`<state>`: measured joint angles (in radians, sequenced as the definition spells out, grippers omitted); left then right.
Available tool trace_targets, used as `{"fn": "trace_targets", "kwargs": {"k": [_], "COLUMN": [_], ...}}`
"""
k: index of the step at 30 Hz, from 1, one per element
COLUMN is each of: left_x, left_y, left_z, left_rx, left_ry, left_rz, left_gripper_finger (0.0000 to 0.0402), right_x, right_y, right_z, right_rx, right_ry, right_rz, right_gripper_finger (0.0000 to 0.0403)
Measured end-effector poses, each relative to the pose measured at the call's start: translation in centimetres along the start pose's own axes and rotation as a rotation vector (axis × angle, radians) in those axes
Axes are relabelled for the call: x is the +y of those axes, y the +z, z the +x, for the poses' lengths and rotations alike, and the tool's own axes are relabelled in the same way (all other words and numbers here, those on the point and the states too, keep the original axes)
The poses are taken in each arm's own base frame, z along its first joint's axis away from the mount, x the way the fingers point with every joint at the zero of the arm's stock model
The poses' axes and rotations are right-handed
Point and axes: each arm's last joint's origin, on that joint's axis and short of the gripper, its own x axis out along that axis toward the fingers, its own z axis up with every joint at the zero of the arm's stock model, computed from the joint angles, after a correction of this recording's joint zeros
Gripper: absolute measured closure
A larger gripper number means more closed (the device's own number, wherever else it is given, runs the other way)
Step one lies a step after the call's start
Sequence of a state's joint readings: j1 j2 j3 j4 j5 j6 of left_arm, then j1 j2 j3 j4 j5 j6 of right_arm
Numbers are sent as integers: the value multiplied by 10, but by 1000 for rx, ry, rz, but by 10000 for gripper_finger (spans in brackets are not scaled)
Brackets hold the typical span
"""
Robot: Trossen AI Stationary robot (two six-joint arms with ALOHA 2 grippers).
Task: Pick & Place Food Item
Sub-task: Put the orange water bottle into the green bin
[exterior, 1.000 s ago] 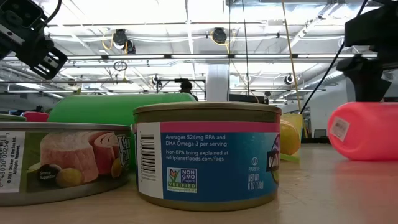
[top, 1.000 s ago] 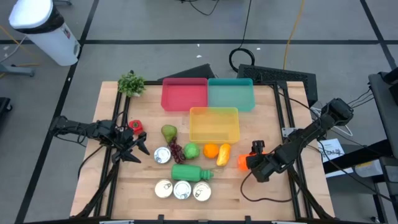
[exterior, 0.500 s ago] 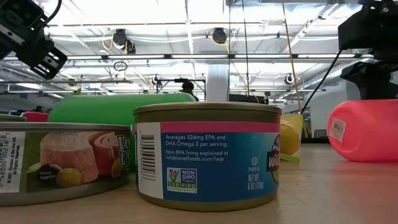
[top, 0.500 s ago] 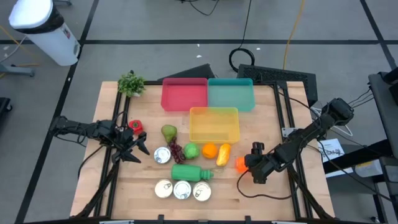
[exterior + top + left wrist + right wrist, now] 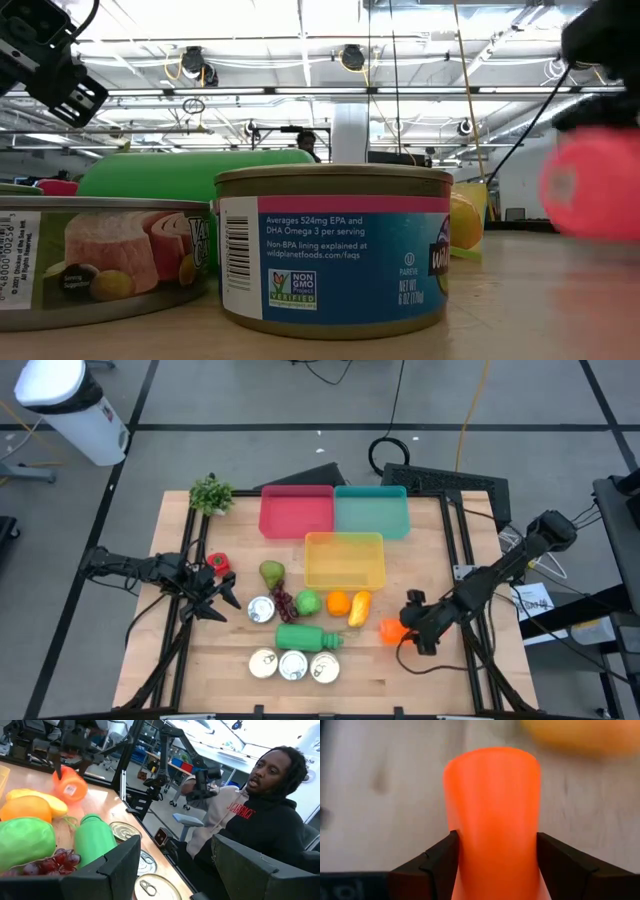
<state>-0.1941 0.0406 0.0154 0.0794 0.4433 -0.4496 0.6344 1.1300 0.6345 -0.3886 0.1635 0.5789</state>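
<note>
near the table's right edge, right gripper (image 5: 409,628) fingers clamp orange bottle (image 5: 393,629).

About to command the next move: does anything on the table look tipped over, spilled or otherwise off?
Only the green bottle lies on its side behind the three cans. The orange bottle is clamped in the right hand, not loose. Nothing spilled or damaged shows. The left hand waits open by the fruit.

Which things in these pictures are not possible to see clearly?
- Orange bottle: blurred and cut by the edge in the low view.
- Its far end: hidden in the right wrist view, where the right end effector clamps it.
- Tins' labels: too small in the high view.
</note>
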Motion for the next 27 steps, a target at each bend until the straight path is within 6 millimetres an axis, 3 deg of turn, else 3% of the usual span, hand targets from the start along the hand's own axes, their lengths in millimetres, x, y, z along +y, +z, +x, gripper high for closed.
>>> {"fn": "trace_targets", "kwargs": {"k": [6,14,27], "left_x": [0,0,0], "left_y": [0,0,0], "left_z": [0,0,0], "left_rx": [0,0,0], "left_ry": [0,0,0], "left_rz": [0,0,0], "left_gripper_finger": [149,149,149], "right_x": [3,-4,-45], "right_y": [12,35,73], "right_z": [-16,-26,-34], "right_rx": [-171,-429,-642], "right_ry": [32,-100,-303], "right_rz": [-72,-117,-170], "right_gripper_finger": [175,175,175]}}
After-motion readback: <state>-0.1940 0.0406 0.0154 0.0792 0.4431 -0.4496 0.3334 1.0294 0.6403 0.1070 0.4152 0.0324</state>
